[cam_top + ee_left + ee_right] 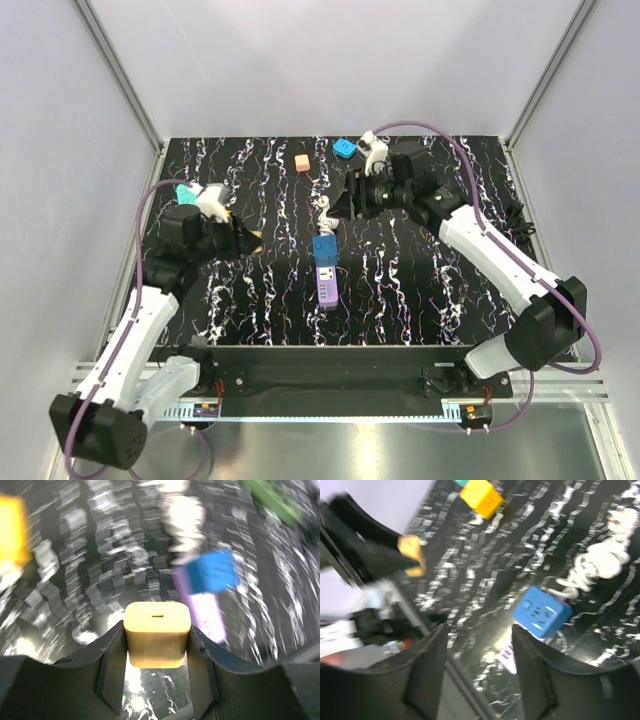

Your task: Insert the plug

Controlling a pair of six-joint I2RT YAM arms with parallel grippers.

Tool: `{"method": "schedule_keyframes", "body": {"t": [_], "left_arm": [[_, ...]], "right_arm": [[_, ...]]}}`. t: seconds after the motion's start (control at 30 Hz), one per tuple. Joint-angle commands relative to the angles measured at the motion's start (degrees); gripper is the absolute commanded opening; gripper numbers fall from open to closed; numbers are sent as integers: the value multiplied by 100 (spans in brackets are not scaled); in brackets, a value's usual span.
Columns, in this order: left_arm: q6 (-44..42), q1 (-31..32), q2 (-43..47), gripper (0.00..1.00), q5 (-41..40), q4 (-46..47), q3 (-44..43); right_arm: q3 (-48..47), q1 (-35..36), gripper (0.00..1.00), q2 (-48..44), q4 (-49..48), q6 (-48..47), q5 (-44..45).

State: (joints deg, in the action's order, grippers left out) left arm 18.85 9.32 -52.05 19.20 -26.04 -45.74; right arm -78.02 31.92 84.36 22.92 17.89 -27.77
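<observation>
I see my left gripper (157, 630) clamped on a pale yellow plug (157, 641), one finger pressed to each side, held up off the black marbled table (420, 290). To its right, and apart from the plug, a blue socket cube (325, 248) sits on the far end of a purple power strip (327, 288) near the table's middle. My right gripper (480, 630) hovers beyond the cube, fingers parted with nothing between them. A tangled white cable (325, 212) lies just beside the cube.

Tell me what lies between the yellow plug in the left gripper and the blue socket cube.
Nothing. The top view shows only bare marbled table between the yellow plug, held in the left gripper, and the blue socket cube.
</observation>
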Motion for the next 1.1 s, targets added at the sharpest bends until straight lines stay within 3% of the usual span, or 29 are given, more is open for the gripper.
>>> {"method": "schedule_keyframes", "body": {"t": [0.0, 0.13, 0.2, 0.43, 0.73, 1.07], "left_arm": [[-926, 823, 230, 0, 401, 425, -286], [-1234, 2044, 318, 0, -188, 328, -444], [-1287, 2310, 327, 0, -329, 328, -506], [-1498, 3531, 55, 0, -1366, 310, -735], [-1613, 3998, -182, 0, -1770, 319, -937], [-1648, 4078, -165, 0, -1507, 547, -770]], "right_arm": [[-450, -107, 57, 37, 318, 364, -1300], [-557, -107, 58, 133, 608, 452, -1994], [-522, -107, 58, 204, 714, 496, -2285], [-565, 147, 67, 344, 1328, 365, -2260], [-811, 736, 64, 740, 1742, 39, -1881], [-1066, 860, 59, 1153, 1795, -14, -1740]]}}
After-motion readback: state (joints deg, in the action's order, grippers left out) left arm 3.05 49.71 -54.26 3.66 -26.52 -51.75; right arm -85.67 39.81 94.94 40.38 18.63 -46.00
